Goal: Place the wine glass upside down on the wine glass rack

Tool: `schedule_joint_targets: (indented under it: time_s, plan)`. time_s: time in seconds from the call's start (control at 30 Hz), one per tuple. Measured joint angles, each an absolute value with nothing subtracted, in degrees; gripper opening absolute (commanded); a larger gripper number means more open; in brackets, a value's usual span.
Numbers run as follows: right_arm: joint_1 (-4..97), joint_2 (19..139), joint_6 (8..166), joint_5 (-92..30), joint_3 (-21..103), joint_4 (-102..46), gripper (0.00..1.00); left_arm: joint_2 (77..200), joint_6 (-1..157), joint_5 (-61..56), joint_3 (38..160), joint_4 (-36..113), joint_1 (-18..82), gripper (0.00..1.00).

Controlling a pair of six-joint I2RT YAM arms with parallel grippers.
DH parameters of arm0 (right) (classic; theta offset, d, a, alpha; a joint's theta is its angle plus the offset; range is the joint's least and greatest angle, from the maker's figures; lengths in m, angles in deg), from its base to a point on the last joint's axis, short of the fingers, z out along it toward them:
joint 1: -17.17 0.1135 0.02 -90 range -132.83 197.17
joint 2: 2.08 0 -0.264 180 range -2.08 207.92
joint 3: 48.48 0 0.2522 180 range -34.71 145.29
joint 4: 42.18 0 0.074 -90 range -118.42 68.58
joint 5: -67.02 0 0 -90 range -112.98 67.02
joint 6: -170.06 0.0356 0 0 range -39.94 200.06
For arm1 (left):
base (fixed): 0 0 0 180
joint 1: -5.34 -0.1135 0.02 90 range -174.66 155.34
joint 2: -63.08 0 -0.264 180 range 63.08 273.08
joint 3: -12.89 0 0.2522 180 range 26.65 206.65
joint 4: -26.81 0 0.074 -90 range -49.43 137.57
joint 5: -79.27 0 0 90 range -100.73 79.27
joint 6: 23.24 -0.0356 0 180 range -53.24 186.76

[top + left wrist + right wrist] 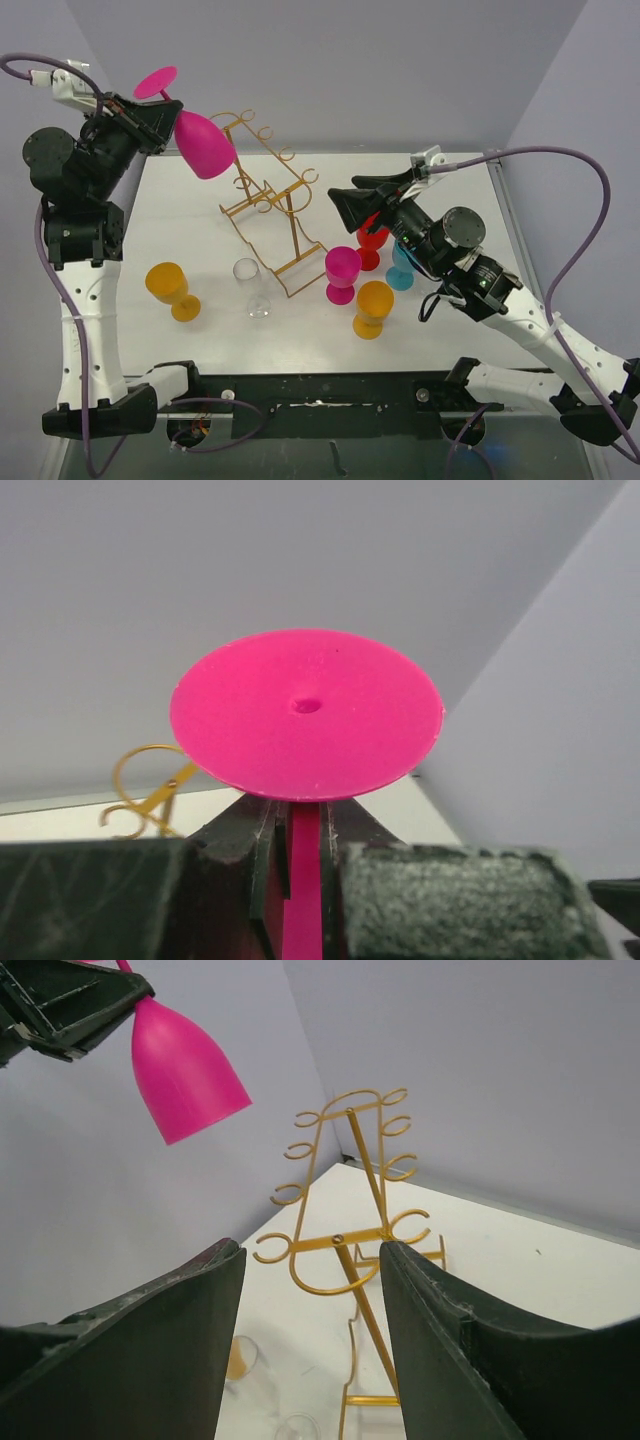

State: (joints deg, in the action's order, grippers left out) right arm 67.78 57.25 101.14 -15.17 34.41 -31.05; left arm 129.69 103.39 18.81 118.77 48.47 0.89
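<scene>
Holding the pink wine glass [205,145] by its stem, foot up and bowl tilted down, left gripper [163,108] clamps it at upper left, just beside the gold wine glass rack [292,225] at upper centre. Right gripper [338,208] has fingers apart, empty, right of the rack.

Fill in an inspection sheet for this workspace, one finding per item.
Surface: white table, nothing spilled seen.
Job's things: wine glass held bowl-down, tilted, in the air apart from the gold rack; not yet hung.
Clutter: left orange glass, clear glass, pink glass, right orange glass, red glass, blue glass on the table.
Grippers: left gripper shut on the glass's stem; right gripper open, empty.
Cables: left purple cable, right purple cable trail along the arms.
Surroundings: grey walls.
</scene>
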Motion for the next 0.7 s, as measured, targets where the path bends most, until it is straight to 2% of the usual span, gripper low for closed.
schedule_joint_targets:
  time_s: [0.13,0.3,0.7]
  plan:
    - [67.8,53.9,99.7,-12.0,31.4,-30.2,0.57,129.4,93.0,10.2,119.4,55.6,0.8,0.00]
    - [67.7,52.0,99.0,-9.5,28.7,-30.3,0.57,127.6,83.5,2.6,111.5,56.2,0.7,0.00]
    - [67.5,51.0,98.9,-8.3,26.0,-30.4,0.57,128.2,71.7,-2.0,97.5,50.3,0.7,0.00]
